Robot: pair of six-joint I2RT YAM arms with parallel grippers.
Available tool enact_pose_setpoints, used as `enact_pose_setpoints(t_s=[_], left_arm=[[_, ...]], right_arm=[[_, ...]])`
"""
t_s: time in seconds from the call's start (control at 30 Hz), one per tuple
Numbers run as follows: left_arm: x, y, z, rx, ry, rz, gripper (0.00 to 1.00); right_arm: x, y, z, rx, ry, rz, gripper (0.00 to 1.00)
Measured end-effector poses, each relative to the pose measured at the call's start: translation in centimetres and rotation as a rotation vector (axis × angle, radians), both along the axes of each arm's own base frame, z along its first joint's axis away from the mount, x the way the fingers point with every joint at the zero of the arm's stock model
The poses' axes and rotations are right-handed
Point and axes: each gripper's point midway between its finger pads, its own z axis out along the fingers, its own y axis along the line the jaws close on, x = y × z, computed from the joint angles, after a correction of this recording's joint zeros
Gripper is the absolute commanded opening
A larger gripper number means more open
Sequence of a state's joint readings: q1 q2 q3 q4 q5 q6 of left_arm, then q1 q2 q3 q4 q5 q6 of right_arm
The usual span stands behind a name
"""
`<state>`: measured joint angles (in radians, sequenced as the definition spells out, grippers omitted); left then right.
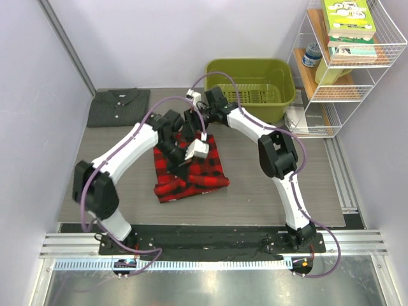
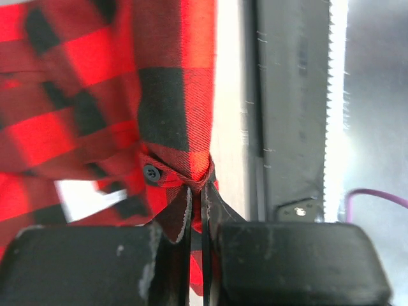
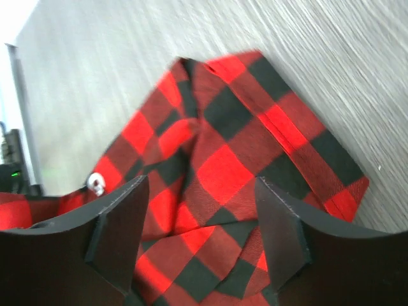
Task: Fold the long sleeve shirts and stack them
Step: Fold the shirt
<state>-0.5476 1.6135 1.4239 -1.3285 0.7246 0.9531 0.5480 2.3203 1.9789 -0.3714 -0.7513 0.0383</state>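
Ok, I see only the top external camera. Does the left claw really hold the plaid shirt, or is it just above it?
Observer: Left wrist view: the left claw is shut on a pinch of the plaid shirt, beside a dark button.
Operator: And the right claw?
Observer: Right wrist view: the right claw is open, with plaid fabric lying between its fingers, not pinched.
Operator: Anything else there?
Observer: A pale button shows at the fabric edge near one finger.
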Motion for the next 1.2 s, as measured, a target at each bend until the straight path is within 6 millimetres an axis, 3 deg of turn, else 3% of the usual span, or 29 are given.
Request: enact_pose_setpoints(t_s=[0.2, 0.33, 0.4, 0.43, 0.73, 0.93, 1.2], left_arm=[[8.8, -0.5, -1.5, -0.009, -0.039, 0.057, 0.04], [12.7, 0.7, -3.5, 0.004, -0.058, 0.078, 0.08], [13.7, 1.4, -4.6, 0.016, -0.050, 0.088, 0.19], [14.0, 1.8, -5.2, 0.024, -0.043, 0.091, 0.29], [13.4, 5.3, -6.7, 0.082, 0.059, 0.220, 0.64], [11.0, 7.6, -5.8, 0.077, 0.143, 0.346, 0.66], [5.9, 7.9, -5.9, 0.070, 0.277, 0.409, 0.66]], right_arm=[[0.4, -0.5, -5.2, -0.078, 0.055, -0.028, 0.64], [0.0, -0.9, -7.2, -0.110, 0.087, -0.033, 0.60], [0.0, -1.0, -7.5, -0.115, 0.085, -0.029, 0.60], [0.0, -1.0, -7.5, -0.115, 0.080, -0.027, 0.59], [-0.2, -1.2, -7.9, -0.119, 0.046, 0.011, 0.55], [-1.1, -1.7, -8.2, -0.123, 0.024, 0.039, 0.53], [-6.3, -2.8, -8.4, -0.162, 0.066, 0.088, 0.54]])
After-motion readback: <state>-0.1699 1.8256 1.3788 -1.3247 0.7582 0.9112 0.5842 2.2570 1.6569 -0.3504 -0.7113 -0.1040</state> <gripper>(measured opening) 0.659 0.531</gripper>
